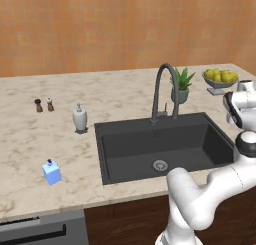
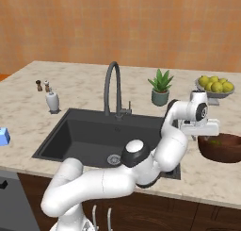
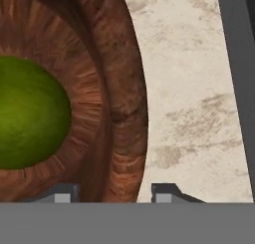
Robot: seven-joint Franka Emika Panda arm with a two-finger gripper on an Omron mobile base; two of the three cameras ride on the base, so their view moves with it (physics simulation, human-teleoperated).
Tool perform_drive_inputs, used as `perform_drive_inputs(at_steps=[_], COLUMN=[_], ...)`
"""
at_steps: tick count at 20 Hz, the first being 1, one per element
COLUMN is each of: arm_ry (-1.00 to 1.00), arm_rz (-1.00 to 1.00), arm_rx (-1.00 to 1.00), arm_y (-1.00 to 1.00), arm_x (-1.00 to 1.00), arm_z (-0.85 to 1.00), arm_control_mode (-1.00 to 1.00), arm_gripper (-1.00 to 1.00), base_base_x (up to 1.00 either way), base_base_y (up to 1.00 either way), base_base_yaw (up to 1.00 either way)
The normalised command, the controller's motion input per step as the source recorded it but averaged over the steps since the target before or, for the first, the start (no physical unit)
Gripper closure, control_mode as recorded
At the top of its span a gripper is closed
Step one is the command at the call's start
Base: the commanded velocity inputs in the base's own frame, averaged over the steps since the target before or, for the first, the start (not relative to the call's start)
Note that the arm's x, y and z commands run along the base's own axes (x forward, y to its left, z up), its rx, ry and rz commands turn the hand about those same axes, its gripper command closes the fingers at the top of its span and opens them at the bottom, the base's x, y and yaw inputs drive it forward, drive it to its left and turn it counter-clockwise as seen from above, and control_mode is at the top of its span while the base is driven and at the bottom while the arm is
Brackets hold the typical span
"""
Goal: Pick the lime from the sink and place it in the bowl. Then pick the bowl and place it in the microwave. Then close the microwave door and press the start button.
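Note:
The green lime (image 3: 30,113) lies inside the reddish-brown bowl (image 3: 124,88), which stands on the counter to the right of the sink (image 2: 70,131). In the right base view the bowl (image 2: 221,150) sits just right of my gripper (image 2: 200,136), with the lime (image 2: 215,142) a small green spot in it. My gripper (image 3: 113,193) reaches down over the bowl's near wall, one fingertip (image 3: 62,194) inside and the other outside. The jaws stand open, and a thin strip of counter shows between the outer tip and the wall. The microwave and its door are out of view.
An arched grey faucet (image 1: 165,89) rises behind the dark sink (image 1: 115,139). A potted plant (image 2: 160,91) and a grey dish of lemons (image 2: 215,86) stand behind the bowl. On the left are a soap dispenser (image 1: 79,118), two shakers (image 1: 44,105) and a blue bottle (image 1: 51,172).

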Motion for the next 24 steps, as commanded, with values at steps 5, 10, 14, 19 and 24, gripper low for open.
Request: perform_drive_inputs(at_steps=[5,10,14,19,24], arm_ry=[-0.01,-0.36,-0.55,-0.38,-0.12], arm_rz=[0.0,0.01,0.08,0.15,0.24], arm_rx=[0.0,0.0,-0.01,-0.19,-0.27], arm_y=[-0.01,0.01,0.58,0.68,0.56], arm_x=[-0.27,-0.75,-0.84,-0.52,-0.65], arm_z=[0.0,0.08,0.04,0.38,0.65], arm_control_mode=[-1.0,-1.0,-1.0,-1.0,-1.0], arm_gripper=[1.0,1.0,1.0,1.0,1.0], base_base_x=[0.0,0.0,0.0,0.0,0.0], base_base_y=[0.0,0.0,0.0,0.0,0.0], base_base_yaw=[0.0,0.0,0.0,0.0,0.0])
